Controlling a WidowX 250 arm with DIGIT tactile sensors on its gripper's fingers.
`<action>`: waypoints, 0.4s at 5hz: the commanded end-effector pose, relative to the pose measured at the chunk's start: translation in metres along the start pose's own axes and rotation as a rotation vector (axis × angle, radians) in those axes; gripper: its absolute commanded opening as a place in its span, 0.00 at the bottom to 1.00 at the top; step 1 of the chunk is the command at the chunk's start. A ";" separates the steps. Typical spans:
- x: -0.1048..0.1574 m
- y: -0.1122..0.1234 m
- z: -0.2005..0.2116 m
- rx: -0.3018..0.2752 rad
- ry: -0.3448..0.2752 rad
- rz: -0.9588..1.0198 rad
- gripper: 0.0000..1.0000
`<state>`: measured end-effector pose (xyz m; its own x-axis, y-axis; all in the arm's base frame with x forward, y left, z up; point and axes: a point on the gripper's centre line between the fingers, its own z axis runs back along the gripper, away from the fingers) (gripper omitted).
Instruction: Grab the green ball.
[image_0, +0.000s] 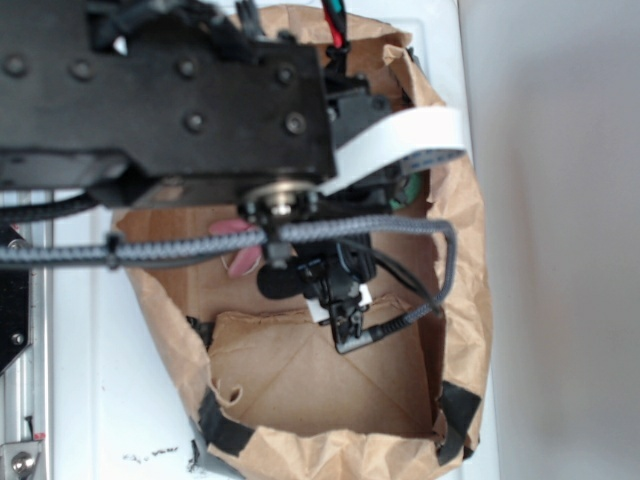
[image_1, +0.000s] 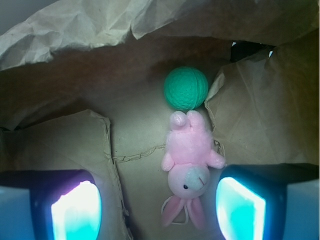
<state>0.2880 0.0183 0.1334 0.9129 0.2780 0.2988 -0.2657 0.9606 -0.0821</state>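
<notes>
Hand (image_1: 159, 205): spread wide, empty, inside bag (image_1: 260, 125).
Ball (image_1: 186, 88): ahead of hand, touching bunny (image_1: 189, 167) feet.
Bunny: between fingers.

Exterior view: bright, flat daylight, white table (image_0: 560, 250) near blown out, the black arm (image_0: 170, 90) close to the lens and soft, its detail lost in dark mass (whole frame slightly blurred), with the floor of the paper bag (image_0: 300, 375) evenly lit and a mild shadow under the arm. Wrist view: dim and warm inside the bag, light falling from above onto the crumpled upper rim, deep shadow along the back fold. The fingertips (image_1: 75, 212) at the bottom corners glow cyan-white, overexposed and out of focus, while the green ball (image_1: 186, 88) and pink bunny (image_1: 189, 165) stay fairly sharp.
</notes>
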 end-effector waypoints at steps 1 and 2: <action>-0.005 -0.006 -0.017 -0.067 -0.114 0.020 1.00; -0.016 0.002 -0.025 -0.063 -0.132 -0.013 1.00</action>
<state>0.2747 0.0124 0.0859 0.8915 0.2678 0.3655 -0.2377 0.9631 -0.1260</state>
